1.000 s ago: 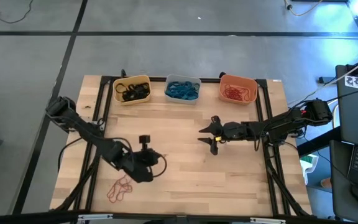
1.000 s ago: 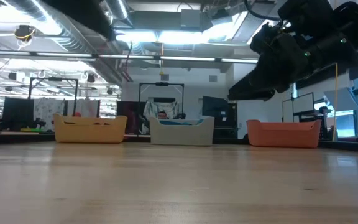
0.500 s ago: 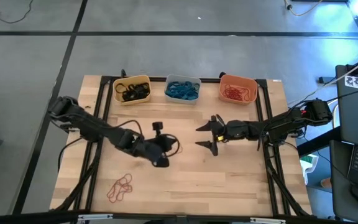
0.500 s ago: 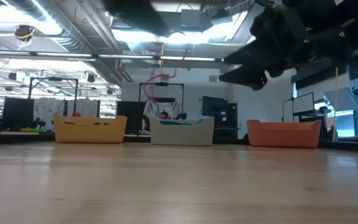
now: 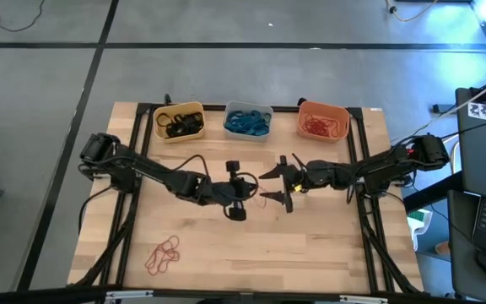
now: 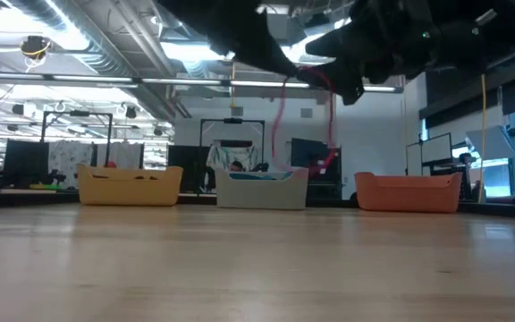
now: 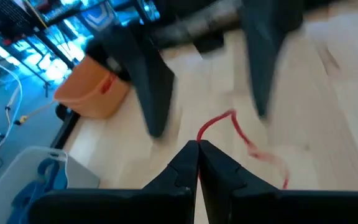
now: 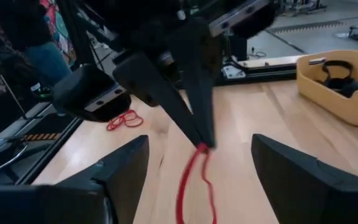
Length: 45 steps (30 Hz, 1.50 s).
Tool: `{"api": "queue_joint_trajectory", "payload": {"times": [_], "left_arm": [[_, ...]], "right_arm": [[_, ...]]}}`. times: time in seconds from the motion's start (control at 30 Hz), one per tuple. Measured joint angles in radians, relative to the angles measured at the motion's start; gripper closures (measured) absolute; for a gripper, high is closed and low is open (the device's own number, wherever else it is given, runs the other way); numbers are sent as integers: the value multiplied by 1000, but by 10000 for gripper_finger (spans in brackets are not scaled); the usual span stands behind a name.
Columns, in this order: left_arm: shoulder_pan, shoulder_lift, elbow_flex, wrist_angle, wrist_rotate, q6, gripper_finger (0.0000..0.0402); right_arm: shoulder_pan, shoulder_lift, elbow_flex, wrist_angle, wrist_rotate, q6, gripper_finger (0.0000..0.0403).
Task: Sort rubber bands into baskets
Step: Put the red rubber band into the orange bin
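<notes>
Mid-tabletop, the left gripper point(image 5: 254, 194) pinches a thin red rubber band point(image 8: 194, 180) — dangling toward the spread right gripper point(image 5: 277, 184) — apparently for a handover.

The left gripper point(image 5: 258, 196), closed on a red rubber band point(image 7: 227, 127), has been swung from the near-left part of the surface point(image 5: 310, 245) toward its middle, up to the right gripper point(image 5: 270, 184). The right gripper's fingers have been spread wider and now flank the hanging band.
</notes>
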Motion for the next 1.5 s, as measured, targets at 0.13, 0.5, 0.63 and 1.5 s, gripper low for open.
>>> {"api": "queue_joint_trajectory", "payload": {"times": [0.13, 0.5, 0.63, 1.5], "left_arm": [[14, 6, 0, 80, -3, 7, 392], [-6, 7, 0, 81, -4, 6, 392], [-6, 7, 0, 81, -5, 3, 392], [-44, -105, 1, -226, 15, -160, 279]], "right_arm": [[0, 75, 30, -12, -3, 0, 129], [0, 144, 61, -5, 16, -31, 237], [0, 144, 61, -27, 32, -33, 324], [-1, -54, 59, -332, 164, -95, 399]]}}
